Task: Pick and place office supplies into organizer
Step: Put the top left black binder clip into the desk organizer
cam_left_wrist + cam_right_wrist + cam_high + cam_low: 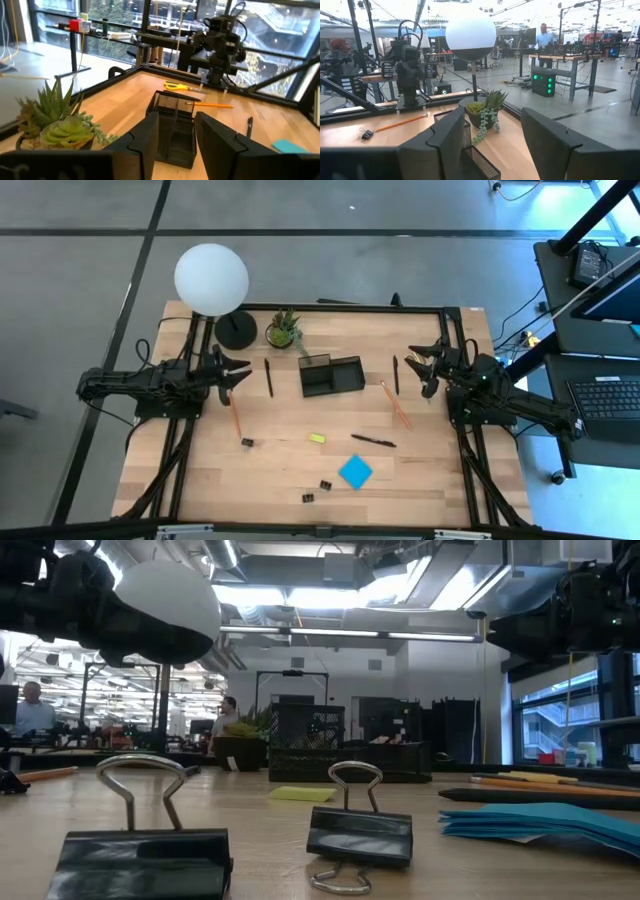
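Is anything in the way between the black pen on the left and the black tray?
Nothing visible. The thin black pen lies on bare wood left of the low black mesh tray; the small potted plant stands farther back, off that path.

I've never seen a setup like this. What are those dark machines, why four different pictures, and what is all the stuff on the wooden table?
Two dark robot arms sit at a wooden table. One picture looks straight down, one looks level from the tabletop, and one comes from each arm's wrist. The left gripper and the right gripper are both open and hold nothing. Between them stands the black mesh organizer. Scattered about: black pens, orange pencils, a blue sticky-note pad, black binder clips. A white globe lamp and a small potted plant stand at the back.
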Motion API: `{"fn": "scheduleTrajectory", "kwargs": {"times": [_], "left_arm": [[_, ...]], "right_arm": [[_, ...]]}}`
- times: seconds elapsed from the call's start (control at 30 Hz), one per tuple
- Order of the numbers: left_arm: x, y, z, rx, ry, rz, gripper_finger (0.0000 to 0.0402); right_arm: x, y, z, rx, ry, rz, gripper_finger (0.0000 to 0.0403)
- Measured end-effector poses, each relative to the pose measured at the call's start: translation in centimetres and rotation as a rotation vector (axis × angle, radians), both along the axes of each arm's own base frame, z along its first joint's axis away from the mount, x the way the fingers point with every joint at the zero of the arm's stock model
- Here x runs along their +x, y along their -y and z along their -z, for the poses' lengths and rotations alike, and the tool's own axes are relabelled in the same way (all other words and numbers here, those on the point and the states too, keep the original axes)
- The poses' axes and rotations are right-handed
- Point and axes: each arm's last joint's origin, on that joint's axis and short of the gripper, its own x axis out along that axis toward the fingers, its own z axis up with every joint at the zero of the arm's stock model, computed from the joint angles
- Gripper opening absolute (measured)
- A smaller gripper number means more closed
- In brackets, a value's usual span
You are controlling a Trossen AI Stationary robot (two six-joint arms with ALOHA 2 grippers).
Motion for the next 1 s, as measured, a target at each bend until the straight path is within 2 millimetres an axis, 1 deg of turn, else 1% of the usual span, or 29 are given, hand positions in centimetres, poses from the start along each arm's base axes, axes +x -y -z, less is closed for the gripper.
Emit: {"fn": "scheduleTrajectory", "kwargs": {"times": [0.17, 0.3, 0.4, 0.5, 0.57, 0.7, 0.77, 0.87, 1.0], "left_arm": [[0.1, 0.2, -0.1, 0.068, -0.014, 0.059, 0.0168], [0.1, 0.5, -0.4, 0.062, 0.031, 0.180, 0.0190], [0.2, 0.8, -0.9, 0.074, 0.074, 0.266, 0.0194], [0.4, 0.9, -1.4, 0.090, 0.117, 0.283, 0.0191], [0.7, 1.1, -1.4, 0.110, 0.112, 0.303, 0.0189], [1.7, 1.6, -1.3, 0.157, 0.073, 0.315, 0.0189], [2.2, 2.0, -1.6, 0.194, 0.044, 0.327, 0.0188], [3.3, 2.9, -3.0, 0.245, -0.002, 0.349, 0.0188], [5.5, 4.6, -5.0, 0.350, -0.093, 0.378, 0.0188]], "right_arm": [[0.0, 0.0, 0.0, -0.001, 0.000, 0.000, 0.0200], [0.0, 0.0, 0.0, -0.001, 0.000, 0.001, 0.0200], [0.0, 0.0, 0.0, 0.000, 0.000, 0.001, 0.0200], [0.0, 0.0, 0.0, -0.001, 0.000, 0.001, 0.0200], [0.0, 0.0, 0.0, 0.000, 0.000, 0.000, 0.0200], [0.0, 0.0, 0.0, -0.001, -0.001, 0.000, 0.0200], [0.0, 0.0, 0.0, -0.003, -0.001, 0.000, 0.0200], [0.0, 0.0, 0.0, -0.003, -0.001, 0.000, 0.0200], [0.0, 0.0, 0.0, -0.003, -0.001, 0.001, 0.0200]]}}
